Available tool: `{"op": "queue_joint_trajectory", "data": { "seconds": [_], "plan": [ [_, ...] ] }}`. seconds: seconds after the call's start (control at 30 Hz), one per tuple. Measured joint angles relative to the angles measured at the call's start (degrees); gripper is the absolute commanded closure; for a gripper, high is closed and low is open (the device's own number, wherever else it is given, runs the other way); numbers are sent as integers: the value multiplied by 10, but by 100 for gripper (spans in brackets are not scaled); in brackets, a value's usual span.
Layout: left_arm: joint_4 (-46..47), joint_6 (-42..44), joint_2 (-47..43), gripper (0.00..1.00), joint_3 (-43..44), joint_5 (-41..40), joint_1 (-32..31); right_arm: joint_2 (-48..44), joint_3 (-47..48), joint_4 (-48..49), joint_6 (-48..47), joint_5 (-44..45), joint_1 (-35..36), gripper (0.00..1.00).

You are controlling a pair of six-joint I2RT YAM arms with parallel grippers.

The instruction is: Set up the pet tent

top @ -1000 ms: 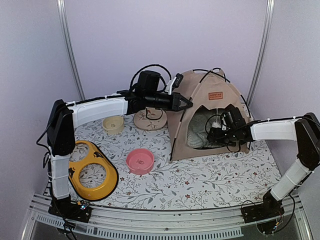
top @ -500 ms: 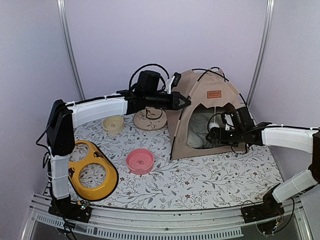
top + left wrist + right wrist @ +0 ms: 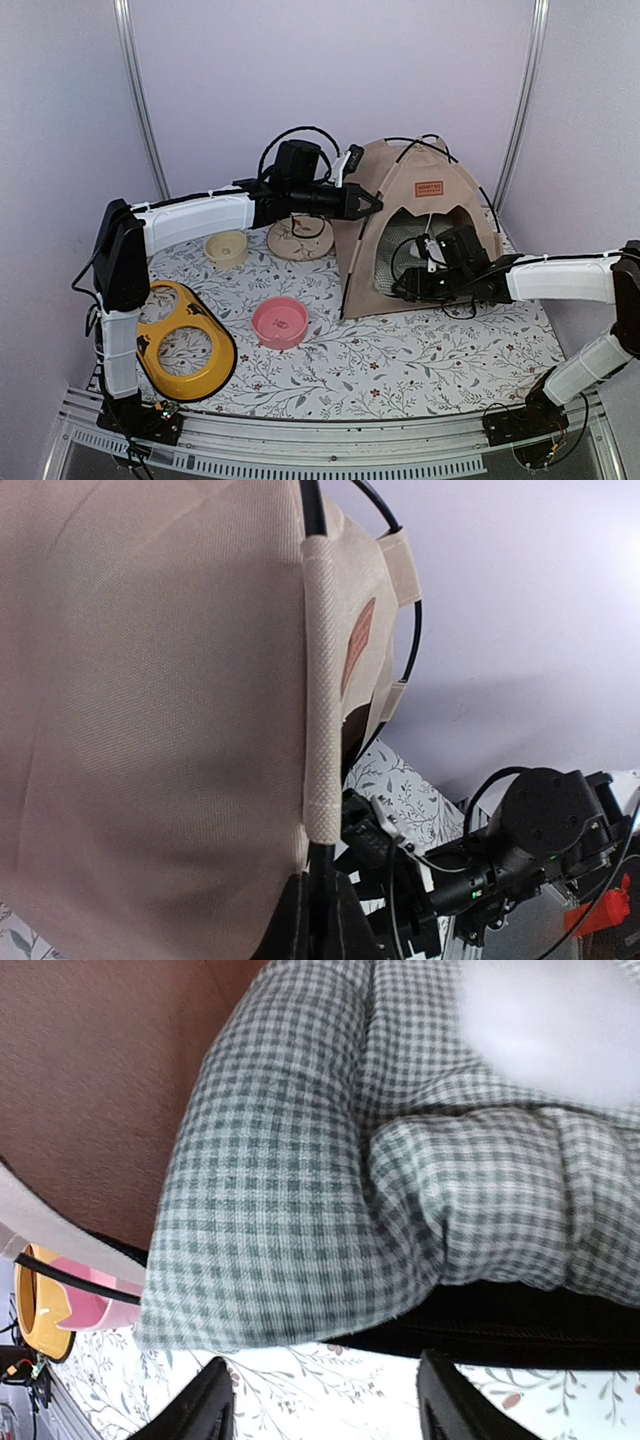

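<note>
The beige pet tent [image 3: 415,215] stands upright at the back right of the mat, with its orange-brown label [image 3: 430,189] above the opening. My left gripper [image 3: 372,203] is shut on the tent's thin black pole [image 3: 322,875] at the left front edge, just below the fabric sleeve [image 3: 322,700]. My right gripper [image 3: 402,290] is open and empty, low at the mouth of the tent. In the right wrist view its gripper [image 3: 330,1410] faces the green-checked cushion [image 3: 380,1160] lying on the black lining [image 3: 520,1325]. A blurred white pompom [image 3: 545,1015] hangs above.
A pink bowl [image 3: 279,322] sits in front of the tent's left side. A yellow two-hole feeder stand [image 3: 180,342] lies at the near left. A cream bowl [image 3: 227,248] and a round tan disc [image 3: 300,240] are at the back, on the floral mat [image 3: 420,350].
My right gripper has drawn out of the tent opening and moved left and slightly higher, to the front of the mouth. The left gripper has stayed on the pole.
</note>
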Motion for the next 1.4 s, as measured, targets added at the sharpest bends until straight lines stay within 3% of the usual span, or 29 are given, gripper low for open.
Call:
{"op": "queue_joint_trajectory", "data": {
  "seconds": [0.13,0.23,0.57,0.7,0.87,1.0,1.13,1.27,1.4],
  "plan": [
    [-3,0,0,100,2,9,0,57,7,41,25,-14,1,59],
    [-9,3,2,100,5,17,-1,112,34,52,35,-21,0,66],
    [-39,27,8,100,37,53,-10,223,174,43,37,-36,-47,71],
    [-55,38,8,100,44,47,-12,252,206,40,23,-35,-47,70],
    [-63,42,8,100,47,26,-5,246,163,41,4,-26,-17,62],
    [-74,43,18,100,62,30,7,177,64,49,-5,-21,5,49],
    [-77,47,30,100,79,33,11,93,29,48,-7,-23,5,39],
    [-77,48,33,100,85,41,13,54,42,52,-8,-19,5,43],
    [-76,52,33,100,85,49,13,87,99,43,-3,-7,0,49]
  ]
}}
